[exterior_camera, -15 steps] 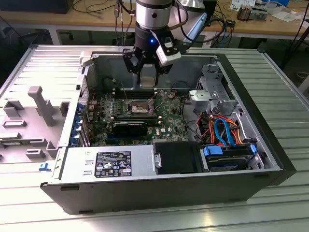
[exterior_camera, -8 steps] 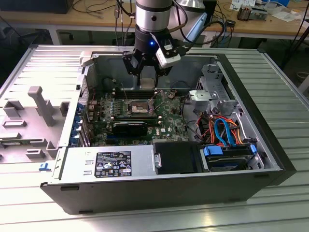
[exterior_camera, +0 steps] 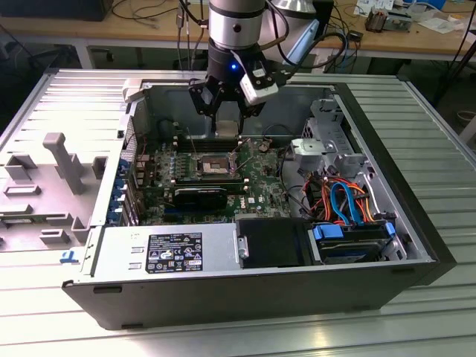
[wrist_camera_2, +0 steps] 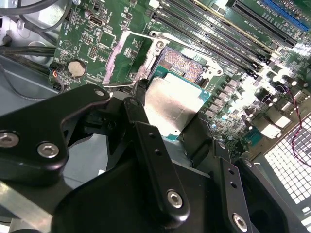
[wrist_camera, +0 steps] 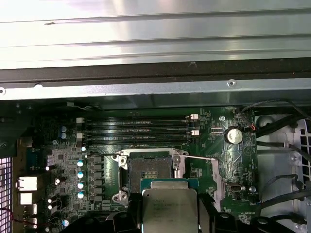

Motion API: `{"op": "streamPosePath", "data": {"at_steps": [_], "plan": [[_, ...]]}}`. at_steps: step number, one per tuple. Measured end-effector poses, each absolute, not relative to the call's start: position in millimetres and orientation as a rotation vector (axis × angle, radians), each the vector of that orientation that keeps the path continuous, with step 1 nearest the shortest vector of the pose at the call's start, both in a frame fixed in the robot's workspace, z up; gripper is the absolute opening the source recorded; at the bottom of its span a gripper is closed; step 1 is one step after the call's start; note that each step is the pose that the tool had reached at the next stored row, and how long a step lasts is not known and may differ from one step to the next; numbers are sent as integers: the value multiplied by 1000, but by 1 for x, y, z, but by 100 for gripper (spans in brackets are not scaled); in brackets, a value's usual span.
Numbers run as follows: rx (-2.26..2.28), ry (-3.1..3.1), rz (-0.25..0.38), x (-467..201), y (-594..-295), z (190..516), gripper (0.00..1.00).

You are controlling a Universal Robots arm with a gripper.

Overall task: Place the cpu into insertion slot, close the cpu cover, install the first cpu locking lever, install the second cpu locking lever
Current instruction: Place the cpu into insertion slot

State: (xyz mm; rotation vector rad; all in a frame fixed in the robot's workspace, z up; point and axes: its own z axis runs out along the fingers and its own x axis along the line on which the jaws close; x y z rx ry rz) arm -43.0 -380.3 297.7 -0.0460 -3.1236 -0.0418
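My gripper (exterior_camera: 227, 120) hangs inside the open computer case, shut on the cpu (exterior_camera: 227, 129), a flat square chip with a silver-grey top. Both wrist views show the cpu (wrist_camera_2: 177, 97) (wrist_camera: 169, 204) clamped between the black fingers (wrist_camera_2: 146, 131), hovering just short of the insertion slot (wrist_camera_2: 184, 65) (wrist_camera: 148, 170) and apart from it. The slot (exterior_camera: 213, 164) lies bare, its dark tan-tinged centre exposed inside a silver rim. The cpu cover (wrist_camera_2: 114, 59) stands swung open beside the slot. A thin lever rod (wrist_camera: 201, 158) sticks out sideways from the socket.
Long black memory slots (wrist_camera: 141, 131) run beside the socket, and a coin battery (wrist_camera: 233, 135) sits near it. In the case are a power supply (exterior_camera: 167, 253), a drive bay with coloured cables (exterior_camera: 346, 201) and a black card (exterior_camera: 201, 197). A grey fixture (exterior_camera: 63, 160) lies outside on the exterior view's left.
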Motion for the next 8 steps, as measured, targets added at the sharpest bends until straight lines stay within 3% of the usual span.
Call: {"op": "streamPosePath", "data": {"at_steps": [8], "plan": [[-49, -3124, -42, -43, -380, 297, 54]]}}
